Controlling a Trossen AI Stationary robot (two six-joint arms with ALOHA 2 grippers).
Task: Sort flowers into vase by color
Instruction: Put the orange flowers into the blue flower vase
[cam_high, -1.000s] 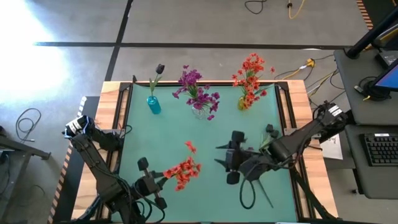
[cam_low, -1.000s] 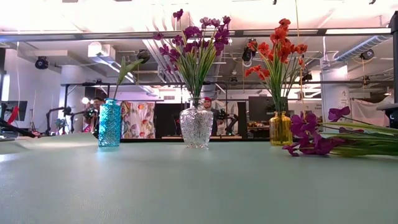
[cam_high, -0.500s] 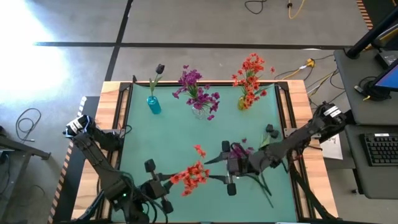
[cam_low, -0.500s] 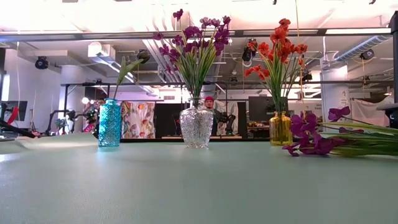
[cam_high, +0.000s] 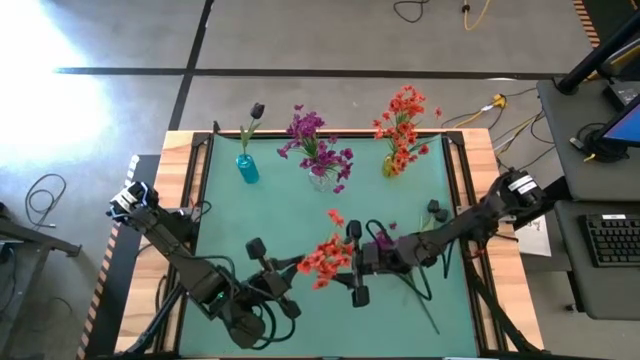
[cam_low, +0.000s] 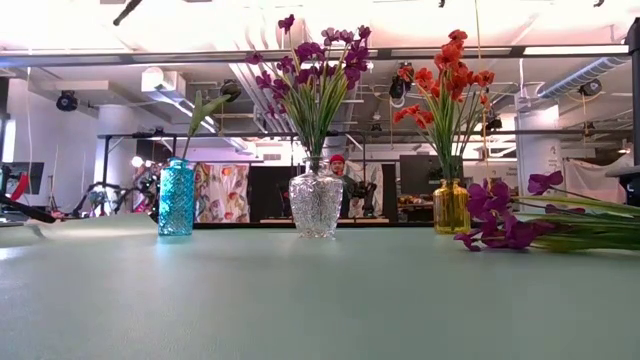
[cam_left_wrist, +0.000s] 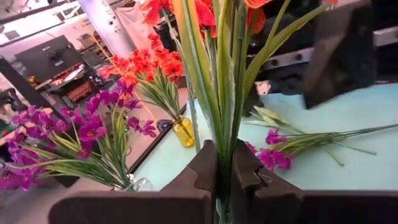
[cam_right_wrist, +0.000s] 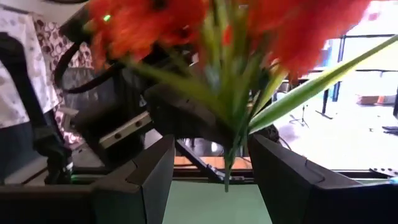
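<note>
My left gripper (cam_high: 288, 270) is shut on an orange-red flower (cam_high: 325, 257) held in the air over the table's near middle. My right gripper (cam_high: 356, 265) reaches in from the right, open. Its fingers (cam_right_wrist: 146, 180) stand on either side of that flower's stems (cam_right_wrist: 229, 146) without visibly touching them. At the far edge stand a blue vase (cam_high: 246, 168) with a dark bud, a clear vase (cam_high: 320, 180) with magenta flowers (cam_high: 318, 145) and a yellow vase (cam_high: 390, 165) with orange-red flowers (cam_high: 403, 122). My left gripper pinches the flower's bundle of green stems (cam_left_wrist: 222, 163) between its two fingers, below the leaves and blossoms. The fingers reach roughly level from the table's near left. The stems run on past the fingertips, and the flower is lifted clear of the table.
A magenta flower (cam_low: 510, 228) lies on the mat at the right, its green stems (cam_high: 422, 300) trailing toward the near edge. Dark buds (cam_high: 435, 210) lie near the right rail. Wooden rails (cam_high: 190, 200) border the green mat. A person shows in the room beyond.
My left gripper has carried the orange-red flower toward the table's right and a little farther, still shut on it. My right gripper has risen, tipped up toward level and moved left. Its open fingers now flank the flower's stems.
</note>
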